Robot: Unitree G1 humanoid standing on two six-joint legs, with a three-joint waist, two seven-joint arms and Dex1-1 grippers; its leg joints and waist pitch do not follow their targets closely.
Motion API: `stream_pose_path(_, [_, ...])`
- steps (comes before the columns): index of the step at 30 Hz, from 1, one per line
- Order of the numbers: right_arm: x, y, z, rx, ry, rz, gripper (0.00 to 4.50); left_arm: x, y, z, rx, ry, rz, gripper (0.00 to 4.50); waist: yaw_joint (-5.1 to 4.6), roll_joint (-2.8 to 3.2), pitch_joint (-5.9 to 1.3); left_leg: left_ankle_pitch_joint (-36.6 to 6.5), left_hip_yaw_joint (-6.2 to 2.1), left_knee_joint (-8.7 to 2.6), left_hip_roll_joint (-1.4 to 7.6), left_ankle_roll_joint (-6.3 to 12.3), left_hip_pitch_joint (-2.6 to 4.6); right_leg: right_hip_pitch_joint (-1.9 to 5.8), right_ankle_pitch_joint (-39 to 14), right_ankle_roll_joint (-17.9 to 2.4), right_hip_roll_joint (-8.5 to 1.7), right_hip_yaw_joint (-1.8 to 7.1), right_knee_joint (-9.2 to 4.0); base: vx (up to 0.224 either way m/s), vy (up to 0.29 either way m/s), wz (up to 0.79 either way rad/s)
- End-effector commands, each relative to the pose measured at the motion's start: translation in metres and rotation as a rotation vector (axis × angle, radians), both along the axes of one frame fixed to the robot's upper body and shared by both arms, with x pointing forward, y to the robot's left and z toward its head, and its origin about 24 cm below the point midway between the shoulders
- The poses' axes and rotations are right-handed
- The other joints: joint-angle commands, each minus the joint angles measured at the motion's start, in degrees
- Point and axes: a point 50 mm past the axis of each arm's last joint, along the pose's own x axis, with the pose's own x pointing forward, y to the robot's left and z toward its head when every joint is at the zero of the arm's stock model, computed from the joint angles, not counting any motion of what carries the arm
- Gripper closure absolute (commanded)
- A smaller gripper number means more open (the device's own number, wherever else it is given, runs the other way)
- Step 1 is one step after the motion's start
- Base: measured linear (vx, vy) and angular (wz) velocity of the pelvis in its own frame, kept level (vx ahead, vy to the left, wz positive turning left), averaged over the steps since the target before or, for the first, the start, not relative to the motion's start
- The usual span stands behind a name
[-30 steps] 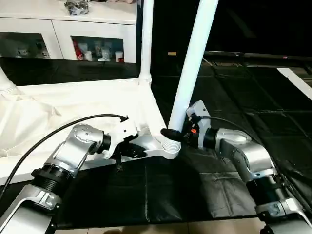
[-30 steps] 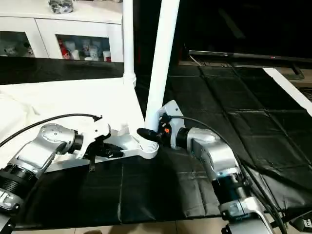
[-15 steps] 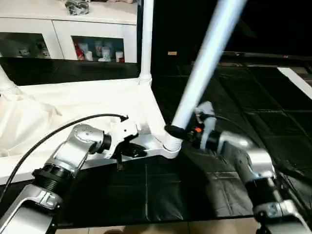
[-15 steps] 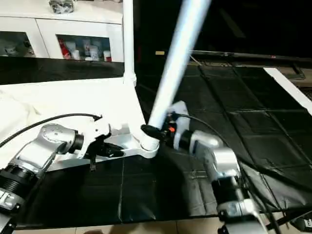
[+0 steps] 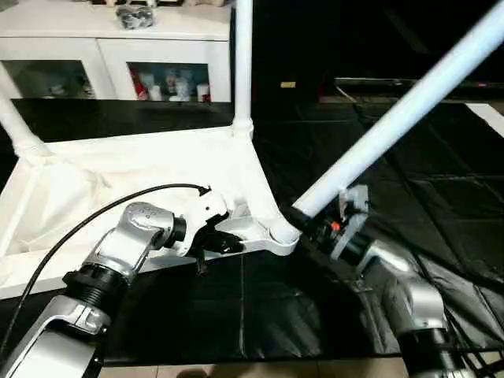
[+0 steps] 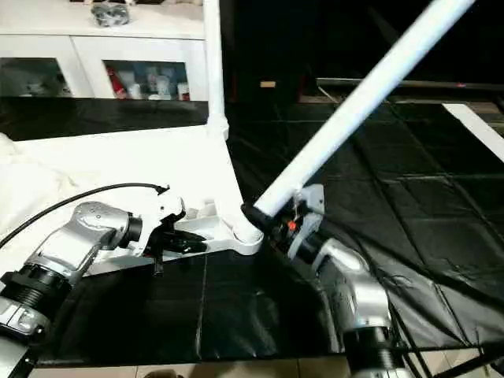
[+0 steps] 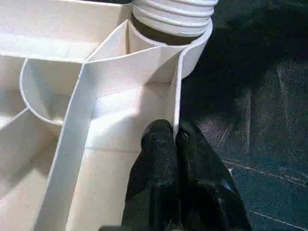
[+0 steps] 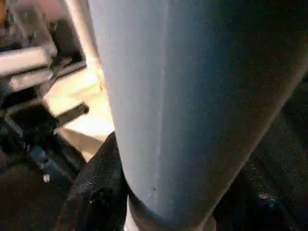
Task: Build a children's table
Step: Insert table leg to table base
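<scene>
Across the black mat (image 5: 299, 315) on the work table we see the white tabletop (image 5: 118, 181) lying upside down, its ribbed underside facing up. Behind it stands a white cabinet (image 5: 118, 47) with glass doors.

Two upright legs rise from the tabletop's far corners: one (image 5: 242, 63) at the far right corner socket, another (image 5: 17, 126) at the far left, partly cut by the frame edge. A third leg (image 5: 394, 122) slants steeply up and to the right from the near right corner socket (image 5: 282, 234), well off vertical, its ribbed end sitting at the socket's mouth.

Our right gripper (image 5: 309, 220) is clamped around that tilted leg just above the socket; its black fingers (image 8: 96, 187) are spread partway and wrap the tube on both sides, as the right wrist view shows from close up.

Our left gripper (image 7: 174, 139) sits at the tabletop's near edge, just left of the same corner. Its fingers (image 7: 156, 159) are pressed together and pinch the thin upright rim wall (image 7: 177, 96) of the tabletop between them.

A black cable (image 5: 94, 213) arcs over the left forearm.
</scene>
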Motion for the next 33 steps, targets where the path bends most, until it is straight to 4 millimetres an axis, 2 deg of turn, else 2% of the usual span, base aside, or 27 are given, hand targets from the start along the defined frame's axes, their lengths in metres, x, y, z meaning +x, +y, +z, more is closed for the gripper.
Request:
stream_pose_path(1, [-0.018,0.0,-0.029,-0.115,0.104,0.08,2.59,0.019,0.018,0.021,0.04,-0.116,0.141,4.5,-0.12,0.46,-3.3,-19.24,-0.08,-4.26,0.77,0.02,0.27,2.38,-29.09,-5.06,-4.11,2.73,-6.34,0.0,0.0,0.0])
stream_pose_path(2, [-0.018,0.0,-0.029,-0.115,0.104,0.08,2.59,0.019,0.018,0.021,0.04,-0.116,0.141,4.5,-0.1,0.68,-3.28,-19.18,-0.09,-4.24,0.83,0.15,0.35,2.29,-29.76,-4.92,-4.12,2.7,-6.47,0.0,0.0,0.0])
stream_pose_path(3, [-0.019,0.001,-0.029,-0.131,0.099,0.097,2.59,0.019,0.018,0.02,0.041,-0.116,0.142,4.5,-0.16,0.46,-3.26,-19.2,-0.07,-4.26,0.85,0.23,0.33,2.29,-29.89,-4.83,-4.1,2.68,-6.51,0.0,0.0,0.0])
stream_pose_path(4, [-0.022,0.003,-0.032,-0.179,0.089,0.148,2.59,0.018,0.018,0.018,0.048,-0.118,0.144,4.5,-0.24,-0.47,-3.31,-18.8,0.01,-4.26,0.84,0.47,0.15,2.39,-30.08,-4.56,-4.09,2.67,-6.55,0.0,0.0,0.0])
stream_pose_path(5, [-0.022,0.003,-0.033,-0.18,0.088,0.15,2.59,0.018,0.018,0.018,0.048,-0.118,0.144,4.5,-0.02,0.02,-3.25,-18.54,-0.11,-4.31,0.91,0.49,0.17,2.3,-30.55,-4.47,-4.2,2.67,-6.36,0.0,0.0,0.0])
stream_pose_path(6, [-0.023,0.005,-0.034,-0.197,0.088,0.171,2.59,0.017,0.019,0.017,0.05,-0.119,0.149,4.5,-0.12,-0.41,-3.18,-18.57,-0.09,-4.33,0.9,0.68,0.14,2.27,-31.14,-4.18,-4.2,2.63,-6.37,0.0,0.0,0.0])
stream_pose_path(7, [-0.022,0.006,-0.035,-0.203,0.092,0.185,2.59,0.016,0.019,0.016,0.052,-0.119,0.152,4.5,-0.2,-1.23,-3.19,-18.33,-0.01,-4.37,0.98,0.78,0.11,2.3,-31.47,-3.97,-4.23,2.65,-6.53,0.0,0.0,0.0])
stream_pose_path(8, [-0.022,0.007,-0.036,-0.21,0.093,0.194,2.59,0.016,0.019,0.015,0.054,-0.12,0.155,4.5,-0.02,-0.82,-3.19,-18.18,-0.07,-4.37,0.97,0.77,0.18,2.16,-31.89,-3.86,-4.39,2.7,-6.45,0.0,0.0,0.0])
stream_pose_path(10, [-0.02,0.007,-0.036,-0.223,0.093,0.203,2.59,0.015,0.02,0.014,0.061,-0.124,0.159,4.5,-0.2,-1.14,-3.05,-19.19,-0.1,-4.47,1.04,0.75,0.26,2.01,-33.05,-3.49,-4.38,2.64,-6.71,0.0,0.0,0.0])
stream_pose_path(11, [-0.014,0.009,-0.037,-0.237,0.093,0.21,2.59,0.013,0.021,0.014,0.068,-0.127,0.154,4.5,-0.39,-1.91,-3.04,-19.89,-0.07,-4.47,1.05,0.71,0.32,1.98,-34.03,-3.06,-4.39,2.53,-6.88,0.0,0.0,0.0])
stream_pose_path(12, [-0.014,0.009,-0.037,-0.237,0.093,0.21,2.59,0.013,0.021,0.014,0.068,-0.127,0.154,4.5,-0.37,-2.05,-3.07,-19.88,-0.16,-4.46,1.01,0.65,0.27,2.03,-34.38,-2.99,-4.52,2.46,-6.69,0.0,0.0,0.0])
stream_pose_path(13, [-0.011,0.01,-0.036,-0.241,0.092,0.22,2.59,0.012,0.022,0.014,0.075,-0.13,0.145,4.5,-0.46,-1.58,-3.01,-20.44,-0.22,-4.5,1.01,0.51,0.35,1.89,-35.35,-2.81,-4.58,2.45,-6.92,0.0,0.0,0.0])
stream_pose_path(14, [-0.005,0.014,-0.033,-0.247,0.082,0.246,2.59,0.011,0.023,0.013,0.104,-0.14,0.115,4.5,-0.65,-1.91,-2.85,-21.37,-0.19,-4.48,0.98,0.43,0.5,1.67,-36.5,-2.35,-4.49,2.35,-7.3,0.0,0.0,0.0])
stream_pose_path(15, [-0.005,0.014,-0.033,-0.247,0.082,0.246,2.59,0.011,0.023,0.013,0.104,-0.14,0.115,4.5,-0.65,-1.73,-2.88,-22.34,-0.38,-4.41,1.0,0.21,0.67,1.57,-37.29,-2.39,-4.71,2.19,-7.23,0.0,0.0,0.0])
stream_pose_path(16, [-0.002,0.017,-0.032,-0.248,0.076,0.262,2.59,0.01,0.024,0.014,0.122,-0.145,0.091,4.5,-0.97,-2.09,-2.8,-23.11,-0.45,-4.43,0.89,0.04,0.56,1.74,-38.71,-1.66,-4.7,1.89,-7.52,0.0,0.0,0.0])
stream_pose_path(17, [-0.001,0.018,-0.031,-0.247,0.074,0.269,2.59,0.009,0.024,0.014,0.129,-0.146,0.081,4.5,-1.02,-1.95,-2.86,-23.27,-0.52,-4.56,0.96,-0.13,0.58,1.85,-38.65,-1.46,-4.68,1.88,-7.65,0.0,0.0,0.0])
stream_pose_path(18, [0.001,0.021,-0.029,-0.243,0.069,0.289,2.59,0.008,0.024,0.014,0.14,-0.146,0.062,4.5,-1.44,-2.57,-3.06,-23.38,-0.64,-4.81,1.14,-0.17,0.52,2.15,-37.21,-1.51,-4.69,1.64,-7.71,0.0,0.0,0.0])
stream_pose_path(22, [0.003,0.025,-0.027,-0.259,0.071,0.386,2.59,0.011,0.022,0.016,0.175,-0.159,0.02,4.5,-1.84,-2.33,-3.02,-22.71,-0.55,-4.99,1.33,0.07,0.67,2.12,-33.94,-3.22,-4.72,1.88,-7.42,0.0,0.0,0.0])
stream_pose_path(26, [0.001,0.027,-0.028,-0.265,0.073,0.457,2.59,0.013,0.02,0.019,0.182,-0.165,0.002,4.5,-1.75,-2.3,-3.11,-22.69,-0.29,-5.0,1.5,0.29,1.13,1.97,-30.97,-4.99,-4.57,2.22,-7.15,0.0,0.0,0.0])
stream_pose_path(27, [-0.001,0.027,-0.028,-0.259,0.079,0.476,2.59,0.014,0.019,0.02,0.183,-0.167,-0.007,4.5,-1.7,-1.82,-3.11,-22.73,-0.27,-4.98,1.48,0.24,1.23,1.88,-30.52,-5.32,-4.54,2.3,-7.11,0.0,0.0,0.0])
stream_pose_path(28, [-0.005,0.025,-0.029,-0.25,0.095,0.521,2.59,0.015,0.016,0.022,0.178,-0.173,-0.036,4.5,-1.72,-1.46,-3.24,-22.35,-0.3,-5.05,1.56,0.07,1.02,2.26,-28.47,-6.0,-4.5,2.41,-6.84,0.0,0.0,0.0])
stream_pose_path(29, [-0.005,0.025,-0.029,-0.25,0.095,0.521,2.59,0.015,0.016,0.022,0.178,-0.173,-0.036,4.5,-1.75,-1.72,-3.28,-22.18,-0.23,-5.08,1.61,0.12,1.01,2.3,-27.67,-6.22,-4.45,2.47,-6.83,0.0,0.0,0.0])
stream_pose_path(31, [-0.007,0.023,-0.029,-0.251,0.107,0.57,2.59,0.014,0.011,0.023,0.163,-0.168,-0.084,4.5,-1.6,-1.44,-3.44,-21.55,-0.1,-4.99,1.66,0.11,1.18,2.31,-24.62,-7.51,-4.34,2.68,-6.38,0.0,0.0,0.0])
stream_pose_path(33, [-0.007,0.023,-0.029,-0.251,0.111,0.594,2.59,0.013,0.008,0.024,0.158,-0.161,-0.115,4.5,-1.57,-1.64,-3.57,-20.12,0.07,-4.95,1.7,0.31,1.04,2.56,-21.4,-8.85,-4.19,2.83,-5.87,0.0,0.0,0.0])
